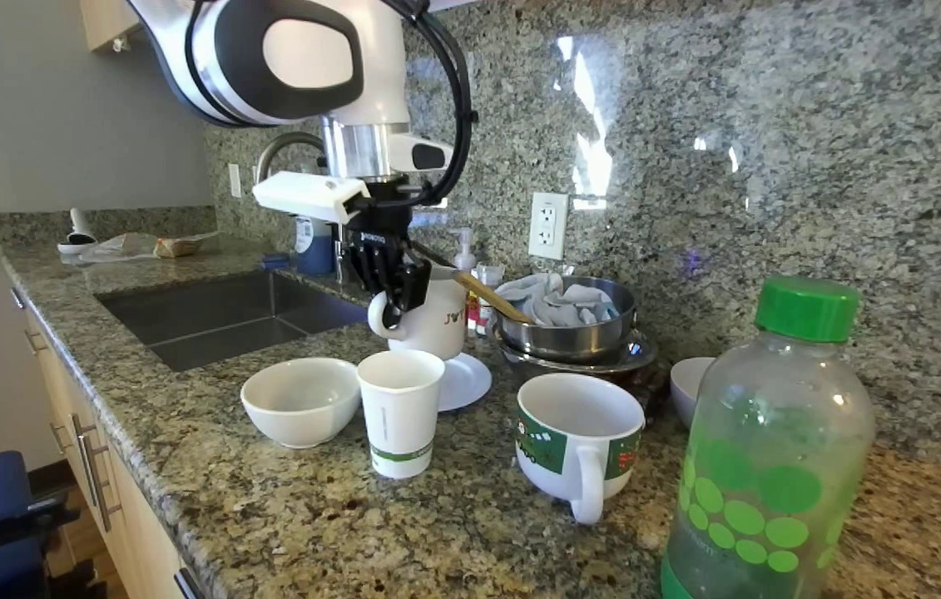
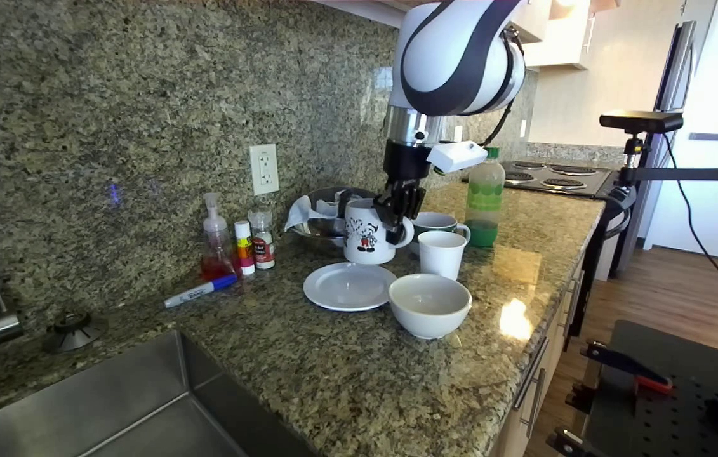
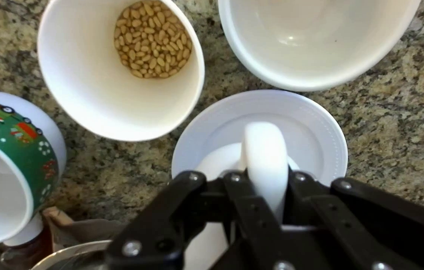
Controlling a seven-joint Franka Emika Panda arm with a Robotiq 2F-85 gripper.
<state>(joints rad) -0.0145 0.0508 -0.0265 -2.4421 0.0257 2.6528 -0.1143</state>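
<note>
The white mug (image 2: 365, 236) is just beside the pincer (image 3: 268, 181), closed tightly on its handle (image 3: 265, 150).

We see the gripper (image 3: 268, 178) clamped on a white handle (image 3: 266, 146), a round plate (image 3: 320, 138) showing beyond it. We look into a white cup (image 3: 80, 75) of tan kernels (image 3: 155, 41), between a green-banded mug (image 3: 35, 153) and a white bowl (image 3: 290, 63).

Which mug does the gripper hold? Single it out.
The white Mickey mug: its handle is clamped in the gripper, whereas the green-banded mug stands ungripped.
</note>
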